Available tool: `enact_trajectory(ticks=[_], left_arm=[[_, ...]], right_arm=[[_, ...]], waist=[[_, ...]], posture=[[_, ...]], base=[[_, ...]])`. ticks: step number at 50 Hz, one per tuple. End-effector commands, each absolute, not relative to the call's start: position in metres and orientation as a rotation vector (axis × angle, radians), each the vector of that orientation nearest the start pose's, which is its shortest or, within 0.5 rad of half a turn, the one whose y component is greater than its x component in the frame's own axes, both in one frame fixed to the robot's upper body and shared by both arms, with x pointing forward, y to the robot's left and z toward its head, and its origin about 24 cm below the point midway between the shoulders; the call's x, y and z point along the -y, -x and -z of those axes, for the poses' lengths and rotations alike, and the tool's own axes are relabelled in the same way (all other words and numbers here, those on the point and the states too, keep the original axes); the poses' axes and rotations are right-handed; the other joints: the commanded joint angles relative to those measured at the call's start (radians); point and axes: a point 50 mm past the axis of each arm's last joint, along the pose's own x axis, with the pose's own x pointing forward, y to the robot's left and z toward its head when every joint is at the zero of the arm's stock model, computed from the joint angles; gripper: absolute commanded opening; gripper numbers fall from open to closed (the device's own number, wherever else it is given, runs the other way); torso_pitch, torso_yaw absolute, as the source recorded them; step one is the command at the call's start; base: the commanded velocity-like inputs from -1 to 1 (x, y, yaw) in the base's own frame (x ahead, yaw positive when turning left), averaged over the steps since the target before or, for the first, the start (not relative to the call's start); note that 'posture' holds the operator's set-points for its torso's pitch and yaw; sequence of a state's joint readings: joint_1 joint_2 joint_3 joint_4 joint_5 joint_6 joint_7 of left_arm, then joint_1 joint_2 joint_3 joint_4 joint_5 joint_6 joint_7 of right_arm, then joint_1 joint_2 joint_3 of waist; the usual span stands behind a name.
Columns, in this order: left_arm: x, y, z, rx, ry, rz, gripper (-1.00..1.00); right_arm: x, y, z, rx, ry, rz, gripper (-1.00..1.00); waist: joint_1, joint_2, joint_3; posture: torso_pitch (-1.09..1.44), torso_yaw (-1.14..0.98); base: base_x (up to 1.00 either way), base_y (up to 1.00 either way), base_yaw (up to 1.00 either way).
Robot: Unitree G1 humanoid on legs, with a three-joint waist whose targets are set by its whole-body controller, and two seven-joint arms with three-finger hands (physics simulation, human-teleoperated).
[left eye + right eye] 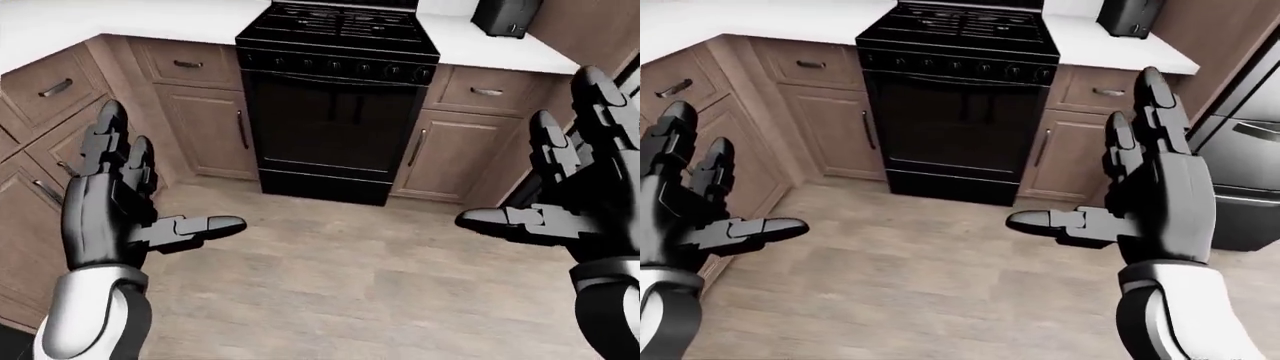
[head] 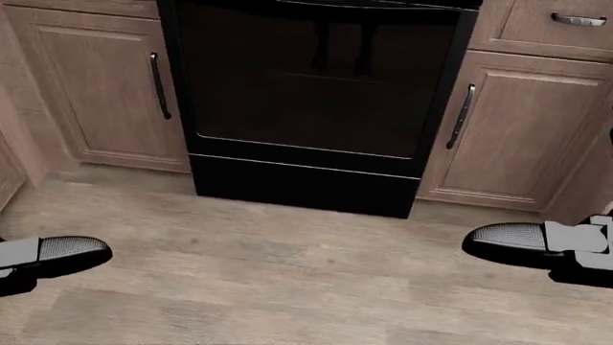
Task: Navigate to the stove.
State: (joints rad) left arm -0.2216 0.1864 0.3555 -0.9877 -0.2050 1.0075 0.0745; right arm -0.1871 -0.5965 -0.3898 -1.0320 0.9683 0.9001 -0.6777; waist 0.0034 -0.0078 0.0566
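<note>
The black stove [image 1: 335, 97] stands at the top middle of the left-eye view, between wooden cabinets, with burner grates on top and a row of knobs above its oven door [image 2: 311, 86]. My left hand [image 1: 125, 195] is open and empty at the left, fingers up and thumb pointing right. My right hand [image 1: 1140, 187] is open and empty at the right, thumb pointing left. In the head view only the two thumb tips show, the left thumb [image 2: 52, 255] and the right thumb [image 2: 522, 241], above the wooden floor.
White countertops [image 1: 60, 22] run along the left and to the stove's right. A black appliance [image 1: 505, 15] stands on the right counter. A steel fridge [image 1: 1250, 165] is at the far right. Cabinet doors [image 2: 105, 86] flank the oven. Wooden floor [image 1: 360, 277] lies between me and the stove.
</note>
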Motion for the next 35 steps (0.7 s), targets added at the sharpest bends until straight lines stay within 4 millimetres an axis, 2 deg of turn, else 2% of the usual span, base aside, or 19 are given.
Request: enact_trajectory(ticks=[1,6,9,10,11,12,13,15,18,20,22,23,25,27,28,29,30,32,35], left_arm=[[-0.2006,-0.2021,-0.2259,0.322,-0.055,-0.179,1.00],[-0.2012,-0.2025,-0.2250,0.322,-0.054,-0.181,1.00],[-0.2012,-0.2020,-0.2251,0.322,-0.054,-0.181,1.00],[-0.2009,-0.2022,-0.2244,0.321,-0.054,-0.180,1.00],[-0.2009,-0.2023,-0.2242,0.321,-0.055,-0.180,1.00],[-0.2011,-0.2026,-0.2240,0.321,-0.059,-0.182,1.00],[-0.2013,-0.2023,-0.2242,0.320,-0.055,-0.181,1.00],[-0.2015,-0.2022,-0.2244,0.321,-0.055,-0.181,1.00],[-0.2015,-0.2022,-0.2244,0.322,-0.055,-0.181,1.00],[-0.2015,-0.2023,-0.2247,0.322,-0.057,-0.181,1.00],[-0.2014,-0.2023,-0.2247,0.322,-0.057,-0.180,1.00],[-0.2008,-0.2024,-0.2247,0.321,-0.057,-0.178,1.00],[-0.2001,-0.2018,-0.2251,0.321,-0.058,-0.176,1.00],[-0.2003,-0.2028,-0.2245,0.321,-0.057,-0.176,1.00],[-0.2000,-0.2027,-0.2244,0.321,-0.057,-0.176,1.00],[-0.1997,-0.2025,-0.2248,0.322,-0.059,-0.175,1.00],[-0.1997,-0.2023,-0.2247,0.322,-0.058,-0.175,1.00],[-0.1998,-0.2020,-0.2251,0.322,-0.059,-0.176,1.00],[-0.1994,-0.2022,-0.2242,0.321,-0.058,-0.175,1.00]], right_arm=[[0.1997,-0.1844,-0.2516,0.356,0.025,0.197,1.00],[0.2008,-0.1838,-0.2512,0.358,0.016,0.199,1.00],[0.1993,-0.1838,-0.2500,0.367,0.011,0.167,1.00],[0.1996,-0.1832,-0.2514,0.379,0.016,0.176,1.00],[0.2001,-0.1833,-0.2479,0.358,-0.010,0.177,1.00],[0.1998,-0.1834,-0.2480,0.364,-0.002,0.176,1.00],[0.1996,-0.1833,-0.2481,0.363,-0.009,0.175,1.00],[0.1991,-0.1829,-0.2484,0.362,-0.012,0.170,1.00],[0.1988,-0.1831,-0.2481,0.359,-0.006,0.169,1.00],[0.1981,-0.1833,-0.2482,0.357,-0.003,0.165,1.00],[0.1985,-0.1832,-0.2489,0.365,0.003,0.171,1.00],[0.2004,-0.1836,-0.2493,0.363,0.016,0.195,1.00],[0.2000,-0.1840,-0.2485,0.362,0.006,0.189,1.00],[0.2000,-0.1847,-0.2476,0.358,0.008,0.190,1.00],[0.1999,-0.1850,-0.2478,0.352,0.011,0.193,1.00],[0.2000,-0.1851,-0.2475,0.351,0.012,0.193,1.00],[0.1999,-0.1850,-0.2476,0.350,0.010,0.192,1.00],[0.1997,-0.1852,-0.2471,0.347,0.011,0.192,1.00],[0.1991,-0.1855,-0.2462,0.344,0.013,0.190,1.00]], waist=[[-0.002,0.006,-0.013],[0.009,-0.023,-0.013],[0.021,-0.066,-0.020],[0.018,-0.043,-0.012],[0.018,-0.044,-0.014],[0.007,-0.035,-0.036],[-0.013,-0.036,-0.024],[-0.003,-0.028,-0.032],[-0.013,-0.027,-0.031],[-0.022,-0.027,-0.023],[-0.028,-0.035,-0.036],[-0.012,-0.024,-0.040],[-0.010,-0.017,-0.014],[-0.002,0.008,-0.003],[-0.002,0.029,-0.010],[-0.003,0.062,-0.026],[0.006,0.024,-0.006],[0.004,0.021,-0.014],[0.009,-0.005,-0.025]], posture=[[0.00,0.00],[0.00,0.00],[0.00,0.00],[0.00,0.00],[0.00,0.00],[0.00,0.00],[0.00,0.00],[0.00,0.00],[0.00,0.00],[0.00,0.00],[0.00,0.00],[0.00,0.00],[0.00,0.00],[0.00,0.00],[0.00,0.00],[0.00,0.00],[0.00,0.00],[0.00,0.00],[0.00,0.00]], base=[[0.00,0.00,0.00],[0.00,0.00,0.00],[0.00,0.00,0.00],[0.00,0.00,0.00],[0.00,0.00,0.00],[0.00,0.00,-0.19],[-0.18,0.00,-1.00],[-0.18,0.00,-1.00],[-0.18,0.00,-1.00],[-0.18,0.00,-1.00],[-0.18,0.00,-1.00],[-0.15,0.00,-0.34],[0.00,0.00,0.00],[0.00,0.00,0.00],[0.00,0.00,0.00],[0.00,0.00,0.00],[0.00,0.00,0.00],[0.00,0.00,0.00],[0.00,0.00,0.00]])
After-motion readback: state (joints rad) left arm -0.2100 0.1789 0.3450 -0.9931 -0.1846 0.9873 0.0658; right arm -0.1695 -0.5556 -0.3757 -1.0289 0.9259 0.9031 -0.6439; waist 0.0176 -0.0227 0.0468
